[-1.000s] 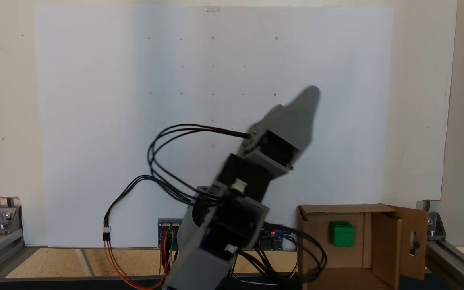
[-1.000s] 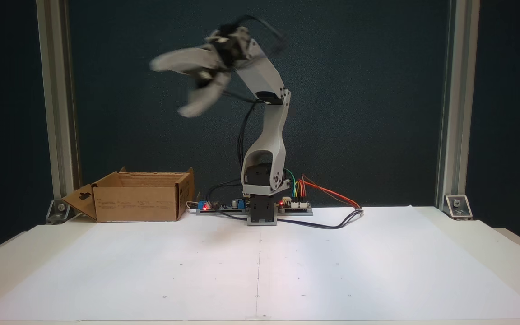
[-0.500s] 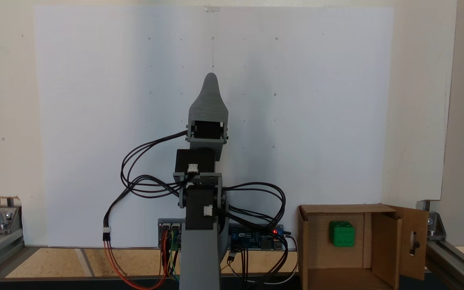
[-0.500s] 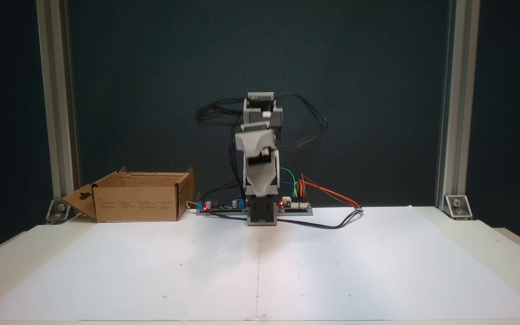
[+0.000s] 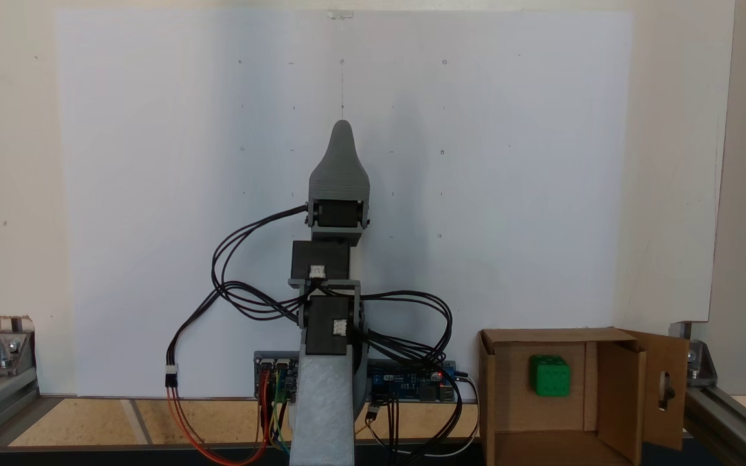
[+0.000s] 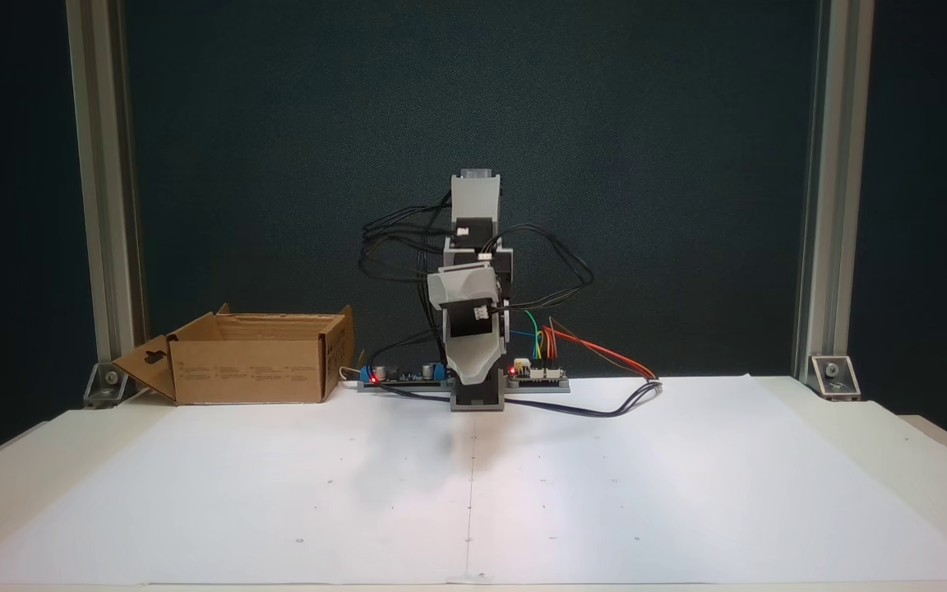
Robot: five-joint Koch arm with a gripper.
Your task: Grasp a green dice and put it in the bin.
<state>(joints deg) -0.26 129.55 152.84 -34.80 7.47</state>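
Green dice (image 5: 549,375) inside bin (image 5: 629,395), gripper (image 5: 340,129) well apart

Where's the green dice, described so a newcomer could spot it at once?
In a fixed view from above, find the white paper sheet and follow its lower edge to the right, to the open brown cardboard bin beside the arm's base. The green dice lies on the bin's floor, near its upper wall. It is the sole bright green cube, with round pips on top.
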